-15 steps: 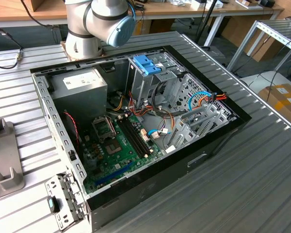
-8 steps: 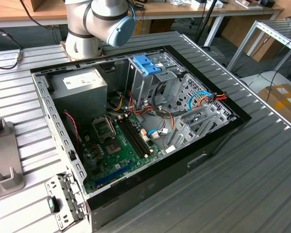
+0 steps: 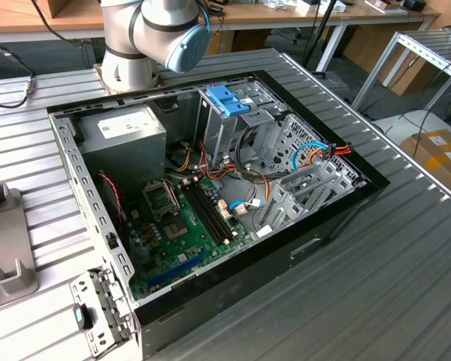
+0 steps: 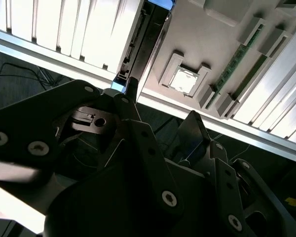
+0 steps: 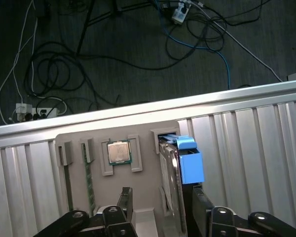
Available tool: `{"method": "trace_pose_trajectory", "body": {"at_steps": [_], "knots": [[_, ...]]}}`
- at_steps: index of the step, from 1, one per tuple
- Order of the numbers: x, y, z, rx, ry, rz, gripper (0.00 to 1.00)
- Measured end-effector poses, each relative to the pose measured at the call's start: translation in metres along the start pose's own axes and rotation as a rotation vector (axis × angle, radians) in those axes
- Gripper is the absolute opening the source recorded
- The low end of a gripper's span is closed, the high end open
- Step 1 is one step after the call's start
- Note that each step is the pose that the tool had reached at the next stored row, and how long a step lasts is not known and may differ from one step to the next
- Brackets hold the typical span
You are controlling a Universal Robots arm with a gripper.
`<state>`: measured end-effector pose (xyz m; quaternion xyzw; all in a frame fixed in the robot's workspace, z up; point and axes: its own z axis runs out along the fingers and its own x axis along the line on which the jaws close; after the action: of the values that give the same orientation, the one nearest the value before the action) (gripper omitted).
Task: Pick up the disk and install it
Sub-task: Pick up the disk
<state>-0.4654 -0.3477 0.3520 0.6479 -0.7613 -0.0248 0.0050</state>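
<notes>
Two black fingers (image 5: 126, 197) of the gripper (image 5: 161, 193) stand spread apart in the first wrist view, one on each side of the disk (image 5: 168, 165), gripping nothing. The disk stands on edge in a slot of a grey tray (image 5: 138, 131) that lies on the slatted table (image 5: 246, 148), and its blue end tab (image 5: 190, 165) is in plain sight. The gap on the tab side looks narrower than the gap on the other side, though I cannot tell whether that finger touches the plastic. Judging from this, the main risk is an uneven close. The nearer finger would meet the disk first and push it sideways, tilting it in the slot so it jams or comes up crooked. A hold on the blue plastic instead of the metal body could flex or slip. If the slot binds, the tray could lift along with the disk. A chip (image 5: 119, 152) and two memory sticks (image 5: 89, 175) sit just beside it in the same tray and could be jolted loose. In the exterior view the open case (image 3: 210, 188) has loose cables (image 3: 240, 177) among its metal bays, and a crookedly held disk could snag there.
</notes>
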Motion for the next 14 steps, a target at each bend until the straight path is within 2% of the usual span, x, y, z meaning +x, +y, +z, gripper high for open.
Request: {"method": "trace_pose_trajectory", "body": {"at_steps": [14], "knots": [[-0.0006, -0.0001, 0.0058, -0.0001, 0.0, 0.0, 0.6]]}}
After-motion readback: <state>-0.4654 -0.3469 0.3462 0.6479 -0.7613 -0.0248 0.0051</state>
